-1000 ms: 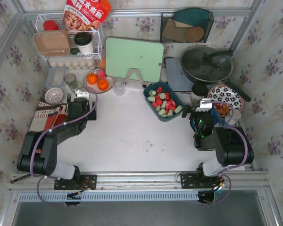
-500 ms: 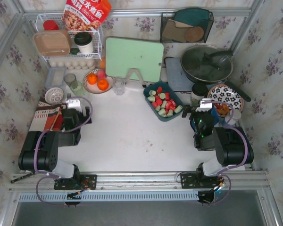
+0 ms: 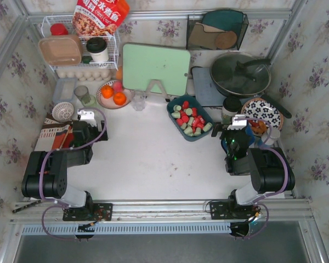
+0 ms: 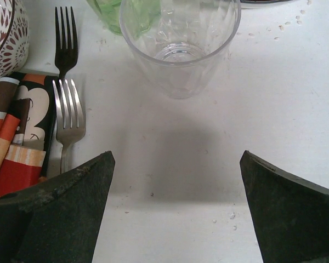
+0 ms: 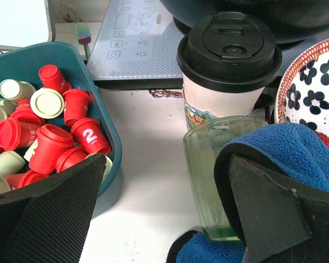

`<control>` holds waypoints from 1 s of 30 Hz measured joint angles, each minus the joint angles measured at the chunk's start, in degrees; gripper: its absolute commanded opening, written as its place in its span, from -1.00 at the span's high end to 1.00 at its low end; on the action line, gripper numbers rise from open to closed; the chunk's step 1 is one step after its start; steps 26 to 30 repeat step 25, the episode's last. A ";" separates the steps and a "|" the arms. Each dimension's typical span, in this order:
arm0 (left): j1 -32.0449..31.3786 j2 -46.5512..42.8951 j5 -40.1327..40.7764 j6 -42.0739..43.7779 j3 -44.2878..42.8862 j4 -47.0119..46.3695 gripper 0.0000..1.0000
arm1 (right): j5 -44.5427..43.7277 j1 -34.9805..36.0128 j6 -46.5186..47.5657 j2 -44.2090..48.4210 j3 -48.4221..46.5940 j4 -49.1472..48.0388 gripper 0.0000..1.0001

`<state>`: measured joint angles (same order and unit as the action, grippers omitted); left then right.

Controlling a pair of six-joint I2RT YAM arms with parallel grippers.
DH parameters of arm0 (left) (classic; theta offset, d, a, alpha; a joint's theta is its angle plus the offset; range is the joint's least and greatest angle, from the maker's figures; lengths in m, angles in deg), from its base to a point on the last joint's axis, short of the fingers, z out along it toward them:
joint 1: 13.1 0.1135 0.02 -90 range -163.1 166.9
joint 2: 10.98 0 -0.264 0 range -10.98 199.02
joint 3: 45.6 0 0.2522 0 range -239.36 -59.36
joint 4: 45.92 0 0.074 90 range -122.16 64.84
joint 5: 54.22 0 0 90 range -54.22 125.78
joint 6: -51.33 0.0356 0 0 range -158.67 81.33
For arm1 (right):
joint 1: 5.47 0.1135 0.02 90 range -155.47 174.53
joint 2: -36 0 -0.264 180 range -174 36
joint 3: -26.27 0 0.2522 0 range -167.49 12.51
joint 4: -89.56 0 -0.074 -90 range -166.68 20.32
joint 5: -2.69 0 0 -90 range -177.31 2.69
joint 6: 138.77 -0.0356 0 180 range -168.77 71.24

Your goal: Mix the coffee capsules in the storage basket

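Red and pale green coffee capsules (image 5: 49,148) lie heaped together in the dark teal storage basket (image 5: 22,60), which sits on the white surface (image 3: 153,159) just ahead of the right tool (image 5: 164,208) and to its left. Several pods lie on their sides and a few show their round ends. One red pod bears a white "2".

The right tool's jaws stand wide apart with nothing between them. Its left finger (image 5: 55,213) covers the basket's near corner in the wrist view, and its right finger (image 5: 268,213) sits against a blue cloth (image 5: 285,159). Straight ahead of this tool, slightly to the right, stands a ribbed green glass (image 5: 208,175). Behind the glass is a paper cup with a black lid (image 5: 227,71). A plate patterned with black flowers (image 5: 318,82) lies farther right, and a grey induction hob (image 5: 142,38) lies beyond the basket.

Across the surface, well apart from the basket, the left tool (image 4: 175,208) is also spread wide and empty, above bare white surface. Directly ahead of it stands an upright clear tumbler (image 4: 178,46), with a second green glass (image 4: 126,13) just behind it. To this tool's left a silver fork (image 4: 68,115) and a black fork (image 4: 66,38) lie with their tines pointing away. A printed packet (image 4: 16,142) and a patterned bowl (image 4: 3,33) lie beside them.
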<state>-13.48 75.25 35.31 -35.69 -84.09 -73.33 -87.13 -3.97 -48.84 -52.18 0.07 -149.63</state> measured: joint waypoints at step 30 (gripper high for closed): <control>0.00 0.00 -0.57 0.00 0.00 0.28 -1.00 | 0.00 0.00 0.00 -0.37 -0.70 0.76 -1.00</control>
